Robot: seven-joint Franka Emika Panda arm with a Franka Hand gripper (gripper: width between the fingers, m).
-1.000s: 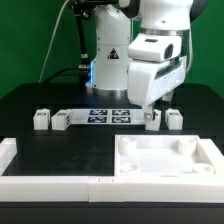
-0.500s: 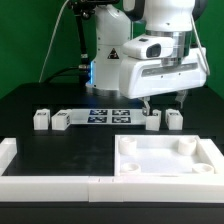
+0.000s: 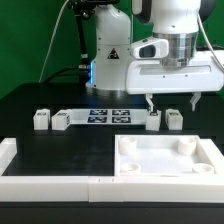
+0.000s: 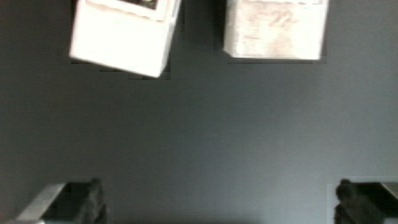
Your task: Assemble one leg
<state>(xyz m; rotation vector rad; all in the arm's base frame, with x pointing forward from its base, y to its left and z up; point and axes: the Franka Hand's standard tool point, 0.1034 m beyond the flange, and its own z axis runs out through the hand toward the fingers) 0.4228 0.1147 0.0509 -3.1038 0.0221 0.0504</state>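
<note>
The arm's upper part is cut off by the frame. Its gripper [image 3: 171, 104] hangs with its fingers spread wide and nothing between them. It is just above two small white blocks: the inner leg [image 3: 153, 120], next to the marker board [image 3: 108, 116], and the outer leg [image 3: 175, 119] just beside it. In the blurred wrist view both are cut off at the edge, one seemingly skewed, with tags unreadable; only the fingertips [image 4: 71, 200] show. Two more legs [image 3: 41, 119] stand past the board's far end. A large white panel [image 3: 168, 158] and a white rail [image 3: 50, 180] lie on the black table [image 3: 60, 150]. A green backdrop [image 3: 30, 40] hangs behind.
</note>
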